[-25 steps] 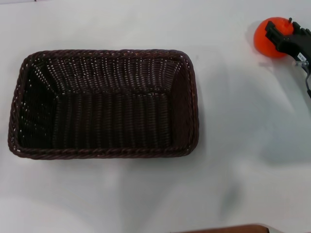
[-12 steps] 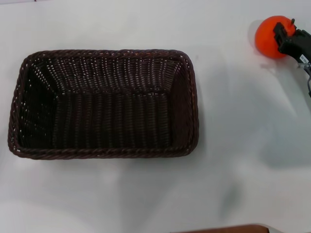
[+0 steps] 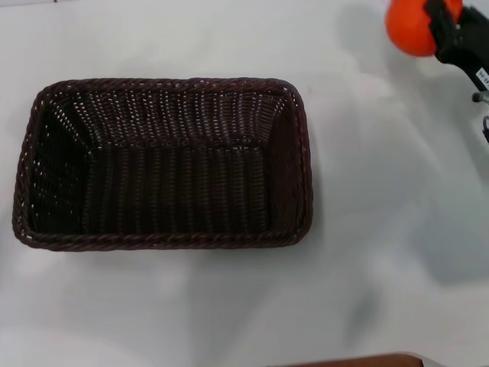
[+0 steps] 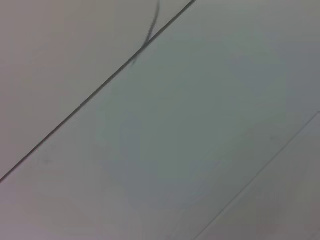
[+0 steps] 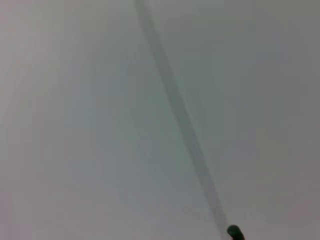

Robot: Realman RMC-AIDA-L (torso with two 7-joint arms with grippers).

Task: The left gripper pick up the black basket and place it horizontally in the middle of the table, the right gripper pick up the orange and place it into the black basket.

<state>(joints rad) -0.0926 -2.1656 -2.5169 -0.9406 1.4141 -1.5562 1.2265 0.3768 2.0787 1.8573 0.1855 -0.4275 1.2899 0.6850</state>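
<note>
The black basket point(image 3: 160, 164) lies lengthwise across the white table point(image 3: 229, 306), left of centre, open side up and empty. At the far right of the head view my right gripper point(image 3: 437, 21) is shut on the orange point(image 3: 411, 27) and holds it up off the table, well to the right of the basket. The left gripper is out of view in every frame. The wrist views show only pale surfaces.
A brown edge point(image 3: 359, 361) shows at the bottom of the head view. A thin dark seam point(image 4: 95, 95) crosses the left wrist view. A small dark knob point(image 5: 234, 231) sits at the edge of the right wrist view.
The right gripper has lifted the orange off the table; both moved up and slightly left in the head view. The basket has not moved.
</note>
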